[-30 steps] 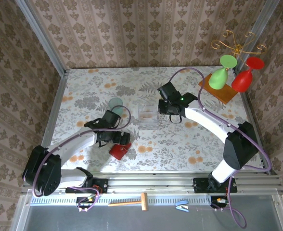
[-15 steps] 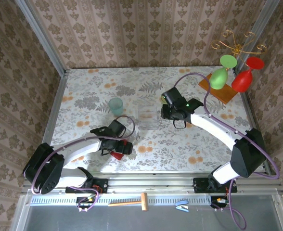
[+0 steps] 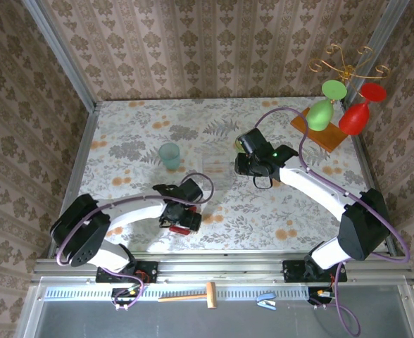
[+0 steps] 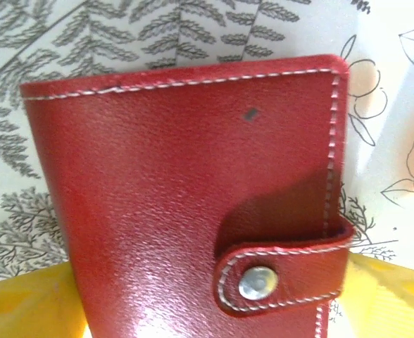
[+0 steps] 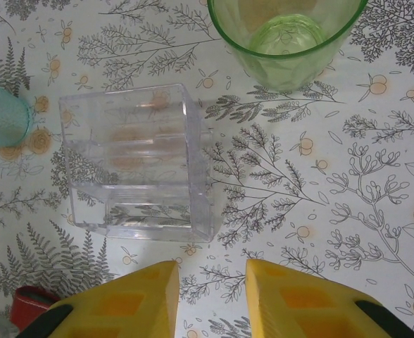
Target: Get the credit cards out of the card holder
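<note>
Card holder (image 4: 193,190) is lying snapped shut at seven o'clock, nothing extracted; left gripper (image 3: 182,219) straddling, grip unclear; right gripper (image 5: 212,282) gaping empty.

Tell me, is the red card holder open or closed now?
Closed. The card holder lies folded with its red outside facing up, and its snap strap is fastened over the edge.

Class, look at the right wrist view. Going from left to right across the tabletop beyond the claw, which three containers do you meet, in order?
teal cup → clear plastic box → green glass
</note>
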`<action>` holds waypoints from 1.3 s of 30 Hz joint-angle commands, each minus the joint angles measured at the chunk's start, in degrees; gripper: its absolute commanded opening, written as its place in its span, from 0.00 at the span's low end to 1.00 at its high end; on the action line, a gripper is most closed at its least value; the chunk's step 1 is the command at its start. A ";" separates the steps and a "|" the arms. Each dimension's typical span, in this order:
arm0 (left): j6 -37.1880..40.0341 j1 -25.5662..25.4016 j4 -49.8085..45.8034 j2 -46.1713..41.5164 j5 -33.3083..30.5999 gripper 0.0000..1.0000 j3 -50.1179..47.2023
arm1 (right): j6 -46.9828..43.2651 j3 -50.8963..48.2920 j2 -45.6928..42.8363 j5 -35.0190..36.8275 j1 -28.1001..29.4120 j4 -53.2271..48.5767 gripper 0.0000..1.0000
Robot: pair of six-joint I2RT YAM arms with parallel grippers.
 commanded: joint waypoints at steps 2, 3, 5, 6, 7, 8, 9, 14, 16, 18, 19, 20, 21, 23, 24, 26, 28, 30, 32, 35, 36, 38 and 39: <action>-3.30 -0.90 -1.91 2.17 -0.64 0.79 2.44 | 0.68 -0.89 -1.16 -0.52 0.39 0.01 0.33; -3.68 -1.18 -1.69 2.47 -0.51 0.77 2.74 | 0.59 -0.88 -1.14 -0.54 0.39 -0.07 0.33; -4.31 -1.52 -1.37 2.85 -0.37 0.74 3.29 | 0.43 -0.91 -1.24 -0.45 0.39 -0.23 0.33; -4.82 -1.81 -1.20 3.09 -0.36 0.72 3.68 | 0.34 -0.90 -1.20 -0.36 0.39 -0.21 0.33; -5.23 -2.03 -0.98 3.25 -0.27 0.72 3.98 | 0.17 -0.79 -1.36 -0.35 0.39 -0.19 0.33; -5.73 -2.48 -0.63 3.42 -0.19 0.72 4.39 | 0.12 -0.77 -1.36 -0.35 0.39 -0.23 0.33; -6.35 -2.93 -0.28 3.59 -0.03 0.72 4.81 | 0.13 -0.68 -1.36 -0.43 0.39 -0.28 0.33; -9.43 -5.09 0.96 4.73 0.11 0.74 6.88 | -0.80 -0.80 -1.53 -0.93 0.30 -0.34 0.33; -11.03 -5.75 2.07 5.29 0.07 0.74 7.71 | -1.15 -1.24 -2.20 -1.21 0.30 -0.39 0.33; -12.68 -6.07 3.57 6.22 0.26 0.74 8.27 | -1.49 -2.07 -3.13 -1.31 0.30 -0.27 0.33; -13.71 -6.22 4.48 6.68 0.33 0.74 8.46 | -1.73 -2.50 -3.82 -1.24 0.29 -0.36 0.33; -14.46 -6.26 5.26 7.22 0.38 0.74 8.71 | -2.02 -2.90 -4.39 -1.18 0.17 -0.42 0.33; -15.22 -6.34 6.08 7.82 0.41 0.74 9.04 | -2.29 -3.41 -5.17 -1.06 0.04 -0.65 0.33; -16.26 -6.52 7.36 9.10 0.59 0.73 9.72 | -2.73 -4.42 -5.66 -1.06 -0.38 -0.86 0.33; -16.64 -6.66 7.85 9.67 0.68 0.74 10.11 | -2.96 -5.03 -7.53 -1.14 -0.62 -0.88 0.33; -17.09 -6.88 8.52 10.77 0.82 0.74 10.77 | -3.19 -6.26 -8.78 -1.37 -0.99 -0.77 0.33; -17.50 -7.04 8.69 11.74 0.84 0.74 11.45 | -3.29 -7.33 -9.90 -1.78 -1.36 -0.70 0.33; -17.72 -7.05 8.88 12.40 0.86 0.75 11.89 | -3.24 -8.38 -10.77 -1.98 -1.67 -0.59 0.33; -18.11 -7.06 9.33 12.48 1.27 0.77 11.85 | -3.02 -9.22 -11.49 -2.26 -1.81 -0.34 0.33; -18.33 -7.05 10.62 11.90 2.05 0.81 11.38 | -2.30 -10.23 -12.02 -2.89 -1.81 0.40 0.33; -18.43 -7.06 10.73 11.45 1.92 0.82 11.29 | -2.10 -10.28 -11.94 -3.22 -1.82 0.52 0.33; -18.28 -7.05 10.51 10.46 1.79 0.84 11.18 | -1.71 -10.30 -11.82 -3.93 -1.81 0.70 0.33; -18.09 -7.07 10.26 9.82 1.63 0.85 11.05 | -1.41 -10.32 -11.78 -4.34 -1.82 0.71 0.33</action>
